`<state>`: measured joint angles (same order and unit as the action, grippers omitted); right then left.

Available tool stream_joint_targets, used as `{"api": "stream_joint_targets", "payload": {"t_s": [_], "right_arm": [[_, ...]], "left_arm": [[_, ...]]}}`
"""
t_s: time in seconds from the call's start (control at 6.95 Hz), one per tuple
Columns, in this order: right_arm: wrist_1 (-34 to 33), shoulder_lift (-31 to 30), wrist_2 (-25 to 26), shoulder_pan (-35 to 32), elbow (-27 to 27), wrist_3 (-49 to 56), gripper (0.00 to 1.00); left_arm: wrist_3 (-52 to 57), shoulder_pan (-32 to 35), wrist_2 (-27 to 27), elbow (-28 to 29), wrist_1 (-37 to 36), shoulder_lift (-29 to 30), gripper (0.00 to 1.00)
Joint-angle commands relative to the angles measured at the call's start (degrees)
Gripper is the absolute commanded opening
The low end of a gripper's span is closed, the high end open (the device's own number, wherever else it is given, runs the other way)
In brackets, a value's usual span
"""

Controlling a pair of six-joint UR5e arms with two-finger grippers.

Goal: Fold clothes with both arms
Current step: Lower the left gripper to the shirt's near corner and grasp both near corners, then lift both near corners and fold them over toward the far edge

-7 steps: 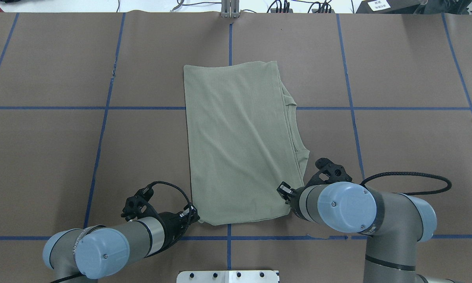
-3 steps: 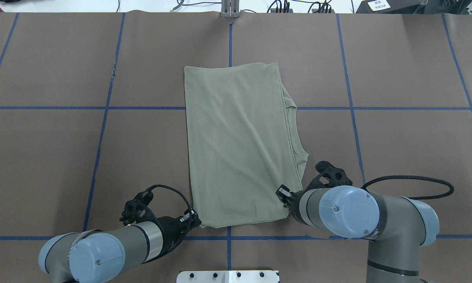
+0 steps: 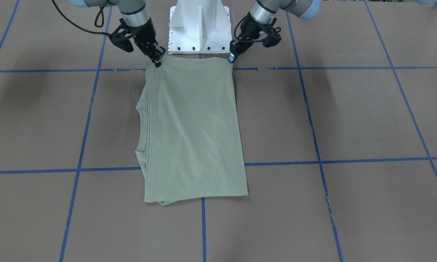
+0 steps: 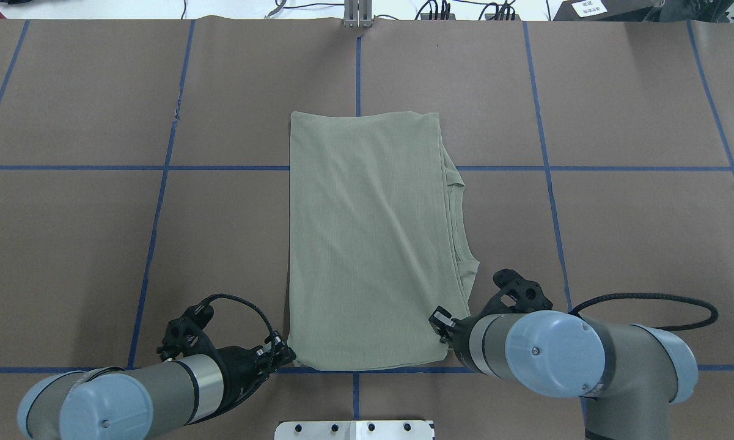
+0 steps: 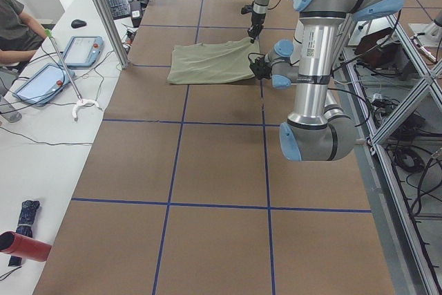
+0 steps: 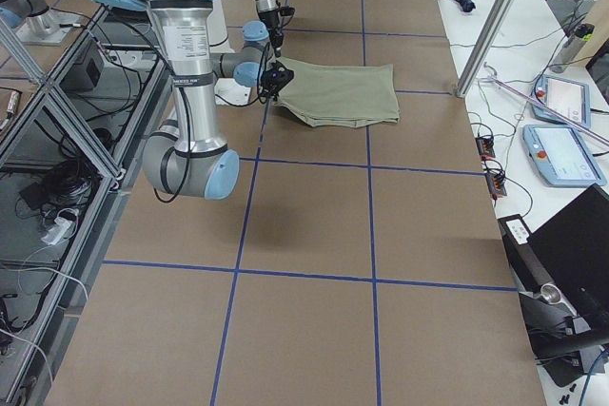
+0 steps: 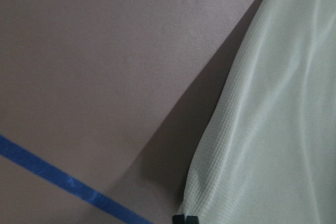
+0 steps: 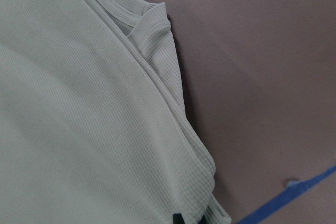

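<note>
The clothes are one sage-green knit shirt (image 4: pixel 367 244), folded into a tall rectangle and lying flat on the brown table, with its collar layers showing along the right edge (image 4: pixel 461 226). My left gripper (image 4: pixel 286 354) is shut on the shirt's near-left corner; the left wrist view shows the fingertips (image 7: pixel 185 219) pinched together at the shirt's (image 7: pixel 278 129) edge. My right gripper (image 4: pixel 441 322) is shut on the near-right corner, where the shirt (image 8: pixel 79 129) hides most of the fingertips (image 8: pixel 178 219). In the front view, the left gripper (image 3: pixel 231 57) and right gripper (image 3: pixel 157 63) hold the shirt's (image 3: pixel 193 127) two corners nearest the base.
The white pedestal base (image 3: pixel 198 25) stands just behind the held edge. Blue tape lines (image 4: pixel 159 201) grid the brown table. At the far side a metal post (image 5: pixel 103 12) stands, with tablets (image 5: pixel 83 50) and a seated person (image 5: pixel 14 25) beyond the table edge.
Both arms have drawn back toward the base, dragging the shirt with them. Its far edge has slid closer, and the left side has straightened as the left gripper moved outward.
</note>
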<state>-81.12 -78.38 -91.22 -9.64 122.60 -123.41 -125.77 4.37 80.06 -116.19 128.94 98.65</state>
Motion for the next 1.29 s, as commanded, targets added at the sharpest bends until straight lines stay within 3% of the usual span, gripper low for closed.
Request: {"api": "stream_joint_targets", "payload": {"t_s": [0.0, 0.29, 0.43, 0.72, 0.86, 1.15], "right_arm": [[0.09, -1.6, 0.17, 2.34, 2.02, -2.26, 0.0], [0.0, -2.56, 0.08, 2.35, 5.61, -2.27, 0.0], [0.0, -2.74, -0.01, 0.26, 7.11, -2.27, 0.0], [-0.18, -1.96, -1.84, -5.54, 6.6, -1.4, 0.0], [-0.09, -0.82, -6.29, -11.31, 5.29, -0.09, 0.0], [-0.35, 9.06, -12.72, -20.82, -6.08, 3.78, 0.0]], "left_arm": [[-0.17, -0.85, 0.01, -3.07, 0.0, -1.27, 0.0], [-1.05, -0.86, -0.08, -6.48, -1.05, -1.01, 0.0], [-0.88, -0.86, 0.09, -8.34, -5.67, 0.12, 0.0], [5.66, 5.51, 2.36, -8.18, -11.15, 6.95, 0.0], [7.97, 10.78, 5.34, -8.09, -12.64, 8.29, 0.0], [12.81, 18.19, 9.14, -2.68, -12.66, 11.54, 0.0]]}}
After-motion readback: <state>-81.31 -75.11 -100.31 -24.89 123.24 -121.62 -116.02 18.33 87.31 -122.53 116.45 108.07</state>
